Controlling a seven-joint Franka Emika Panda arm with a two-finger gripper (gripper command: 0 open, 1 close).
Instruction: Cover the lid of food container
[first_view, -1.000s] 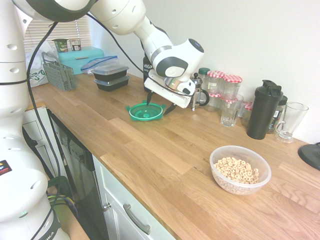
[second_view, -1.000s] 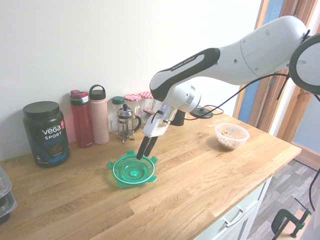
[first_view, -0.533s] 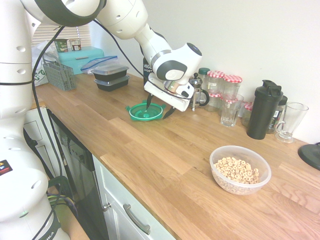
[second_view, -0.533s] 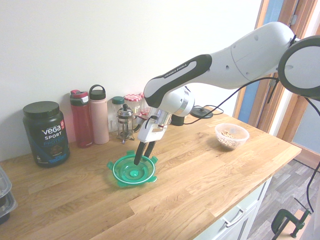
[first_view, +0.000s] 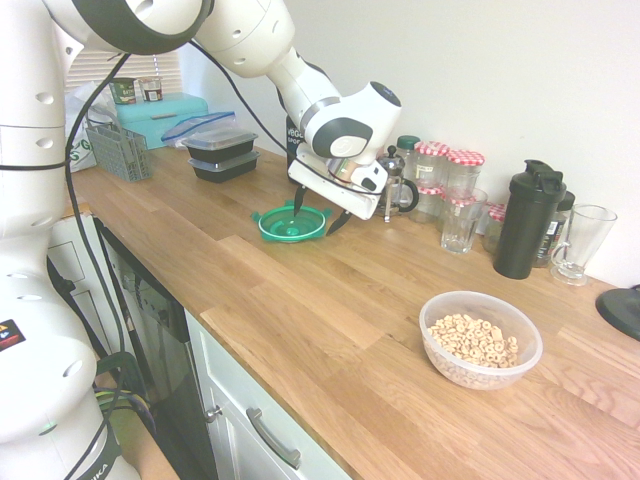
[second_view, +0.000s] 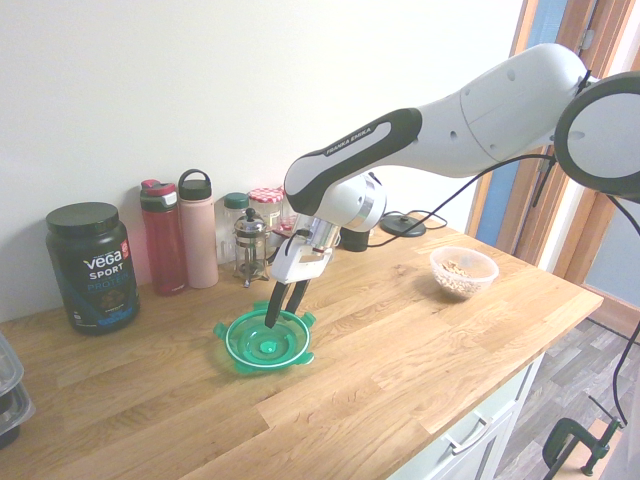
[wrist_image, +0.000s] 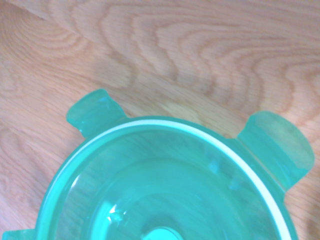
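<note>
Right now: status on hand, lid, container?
Hand open, straddling lid rim. Lid flat on counter. Food container uncovered, well apart. Nothing between them.

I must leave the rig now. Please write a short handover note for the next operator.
Gripper: open, one finger inside and one outside the rim of the round translucent green plastic lid, nothing held.
The lid lies on the wooden counter, near the jars.
Round clear plastic food container with cereal rings stands uncovered, far from the lid, toward one end of the counter.
Done: gripper placed at the lid.
Left: grasp the lid, carry it over, set it on the container.
</note>
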